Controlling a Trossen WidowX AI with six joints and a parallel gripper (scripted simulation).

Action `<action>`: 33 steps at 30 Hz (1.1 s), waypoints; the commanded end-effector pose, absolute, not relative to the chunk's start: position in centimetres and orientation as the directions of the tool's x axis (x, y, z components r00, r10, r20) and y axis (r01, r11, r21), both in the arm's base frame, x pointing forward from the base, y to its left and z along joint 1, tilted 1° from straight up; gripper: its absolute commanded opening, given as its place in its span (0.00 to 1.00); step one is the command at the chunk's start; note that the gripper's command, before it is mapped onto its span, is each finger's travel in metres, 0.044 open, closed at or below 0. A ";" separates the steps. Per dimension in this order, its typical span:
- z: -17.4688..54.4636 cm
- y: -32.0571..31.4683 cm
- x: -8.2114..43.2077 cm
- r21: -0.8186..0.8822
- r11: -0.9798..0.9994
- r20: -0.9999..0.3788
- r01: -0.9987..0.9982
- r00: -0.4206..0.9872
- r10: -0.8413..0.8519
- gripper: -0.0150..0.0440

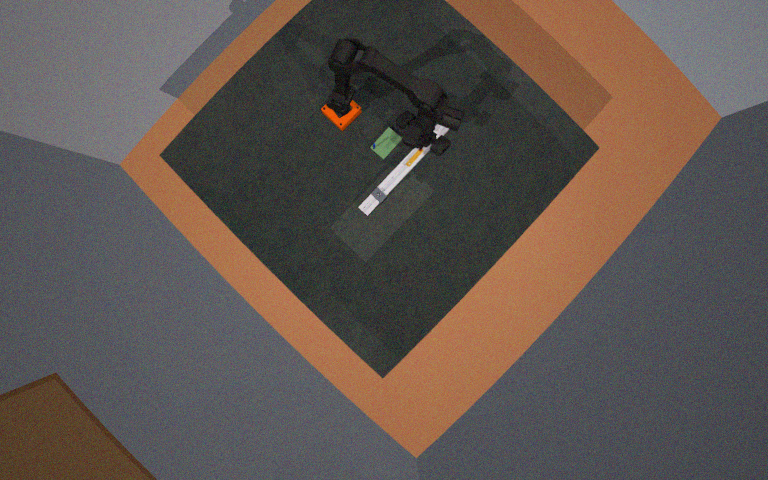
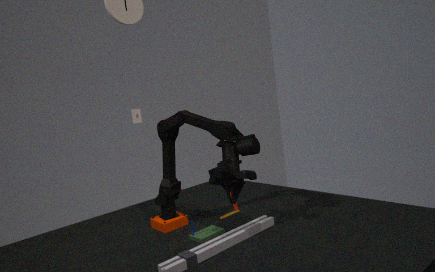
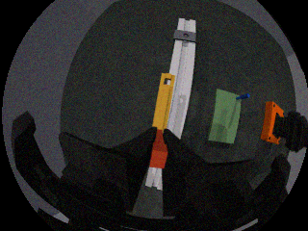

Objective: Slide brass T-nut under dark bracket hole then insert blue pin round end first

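1. Top: the brass T-nut appears over the aluminum rail, well apart from the dark bracket, probably for room to tip in.
2. Exterior: the jaws pinch the orange handle, leaving the nut free below; the blue pin stands ready in the green tray.
3. Wrist: nut and rail run nearly parallel, likely to suit the slot.

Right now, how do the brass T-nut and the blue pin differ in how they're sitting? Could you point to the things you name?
The brass T-nut [image 1: 414,157] [image 2: 229,214] [image 3: 164,103] hangs above the table by its orange handle, held in the gripper [image 2: 234,202] [image 3: 160,132]; the blue pin [image 2: 192,228] [image 3: 243,96] stands at the green tray [image 1: 386,143] [image 2: 207,232] [image 3: 224,117]. The T-nut is a flat bar, the pin a thin upright rod. Neither is in the rail.
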State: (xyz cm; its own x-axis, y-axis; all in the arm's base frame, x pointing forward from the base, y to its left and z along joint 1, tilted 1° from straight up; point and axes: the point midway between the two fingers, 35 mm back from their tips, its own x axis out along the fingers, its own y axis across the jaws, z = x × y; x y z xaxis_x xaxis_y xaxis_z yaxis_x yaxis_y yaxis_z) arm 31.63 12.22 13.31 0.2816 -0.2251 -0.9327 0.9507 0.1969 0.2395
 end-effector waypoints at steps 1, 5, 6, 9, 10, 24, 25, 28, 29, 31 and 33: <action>13.5 12.1 31.6 0.261 0.193 -0.926 0.946 0.301 -0.227 0.00; 13.4 12.1 31.6 0.273 0.194 -0.922 0.942 0.314 -0.225 0.00; 13.4 12.1 31.5 0.276 0.194 -0.921 0.941 0.317 -0.225 0.00; 13.4 12.1 31.5 0.286 0.194 -0.919 0.939 0.326 -0.224 0.00; 13.4 12.1 31.5 0.289 0.194 -0.918 0.938 0.329 -0.223 0.00; 13.3 12.1 31.3 0.332 0.193 -0.903 0.923 0.371 -0.217 0.00; 13.3 12.1 31.2 0.335 0.193 -0.902 0.922 0.373 -0.217 0.00; 13.2 12.1 31.2 0.345 0.193 -0.899 0.919 0.382 -0.215 0.00; 13.2 12.1 31.2 0.348 0.193 -0.898 0.918 0.385 -0.215 0.00; 13.2 12.1 31.1 0.354 0.192 -0.895 0.915 0.391 -0.214 0.00; 13.2 12.1 31.1 0.360 0.192 -0.893 0.913 0.397 -0.213 0.00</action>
